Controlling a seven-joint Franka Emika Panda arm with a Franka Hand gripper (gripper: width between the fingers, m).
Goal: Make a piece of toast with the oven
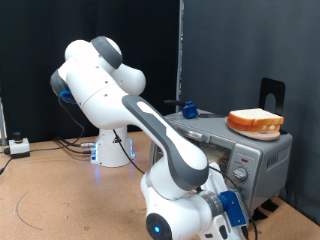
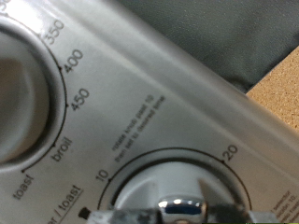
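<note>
The oven [image 1: 262, 152] stands at the exterior view's right, a silver-grey box with round knobs on its front. Two stacked slices of bread lie on the oven's roof, pale with an orange-brown crust. My gripper [image 1: 238, 192] is pressed against the lower part of the control panel. Up close, the wrist view has the timer knob [image 2: 183, 207] with its chrome grip between my two fingertips [image 2: 131, 217], which touch it on either side. The temperature dial [image 2: 23, 93], marked 350 to 450, broil and toast, sits beside it. The oven door is partly hidden behind my arm.
A small blue object [image 1: 187, 108] sits on the oven's roof near its far corner. A black stand [image 1: 272, 94] rises behind the oven. Cables and a white box [image 1: 18, 146] lie on the brown table at the exterior view's left. Black curtains close the back.
</note>
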